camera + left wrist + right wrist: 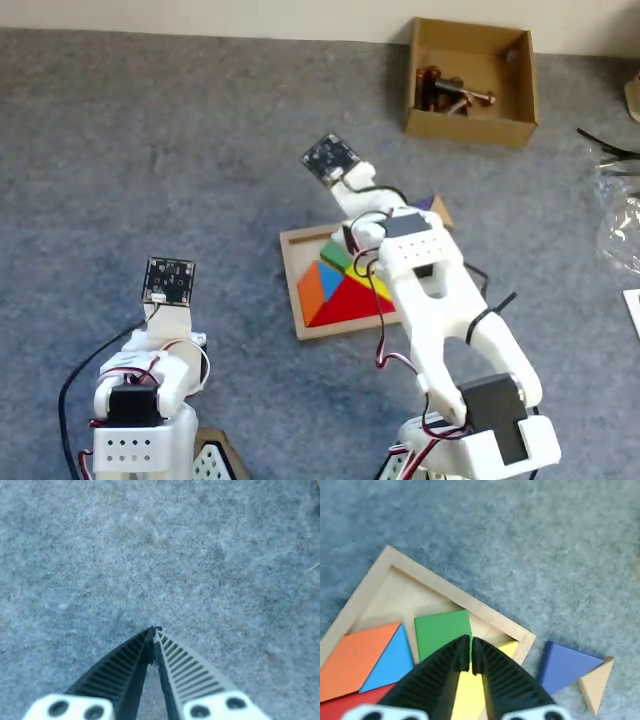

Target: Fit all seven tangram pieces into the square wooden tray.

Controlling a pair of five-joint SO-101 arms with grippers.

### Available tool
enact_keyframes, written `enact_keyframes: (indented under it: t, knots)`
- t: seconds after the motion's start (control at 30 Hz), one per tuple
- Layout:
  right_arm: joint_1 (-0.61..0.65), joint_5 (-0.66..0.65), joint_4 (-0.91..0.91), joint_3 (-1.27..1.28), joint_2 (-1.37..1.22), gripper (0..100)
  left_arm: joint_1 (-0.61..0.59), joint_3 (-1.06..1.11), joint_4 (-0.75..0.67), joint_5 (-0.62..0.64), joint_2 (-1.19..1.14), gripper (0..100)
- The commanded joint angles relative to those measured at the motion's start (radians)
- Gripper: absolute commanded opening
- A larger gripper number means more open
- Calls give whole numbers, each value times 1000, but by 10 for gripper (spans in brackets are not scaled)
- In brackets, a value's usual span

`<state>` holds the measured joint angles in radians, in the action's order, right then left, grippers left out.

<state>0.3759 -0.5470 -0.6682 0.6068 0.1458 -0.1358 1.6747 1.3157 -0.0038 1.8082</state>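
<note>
The square wooden tray (451, 593) holds an orange parallelogram (355, 660), a light blue triangle (392, 655), a green square (440, 630), a yellow piece (467, 690) and a red triangle (350, 705). Part of the tray floor near its far corner is bare. My right gripper (471, 645) is shut with nothing in it, its tips over the edge between green and yellow. A dark blue triangle (565, 665) and a tan triangle (595, 685) lie on the carpet just outside the tray. My left gripper (153, 630) is shut above bare carpet.
In the high view the right arm (430, 290) stretches over the tray (290, 275), and the left arm (150, 390) sits folded at the near left. A cardboard box (470, 122) with metal parts stands at the back right. Cables and plastic lie at the right edge.
</note>
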Motion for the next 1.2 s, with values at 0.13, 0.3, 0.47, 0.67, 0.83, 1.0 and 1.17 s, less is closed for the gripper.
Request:
enact_keyframes:
  t: [0.13, 0.3, 0.47, 0.67, 0.83, 1.0, 1.17]
  knots:
    - [-18, 12, 58, 56, 56, 6, -13, 22, 5, 5, 13, 7]
    - [-18, 12, 133, 125, 58, 6, -13, 22, 5, 5, 13, 7]
    - [-12, 14, 140, 147, 58, 6, -13, 22, 5, 5, 13, 7]
    - [8, 14, 142, 173, 58, 6, -13, 22, 5, 5, 13, 7]
    - [24, 17, 142, 173, 61, 6, -13, 22, 5, 5, 13, 7]
    - [-4, 20, 137, 165, 70, 6, -13, 22, 5, 5, 13, 7]
    - [-85, 87, 136, 145, 70, 7, -13, 22, 5, 5, 13, 7]
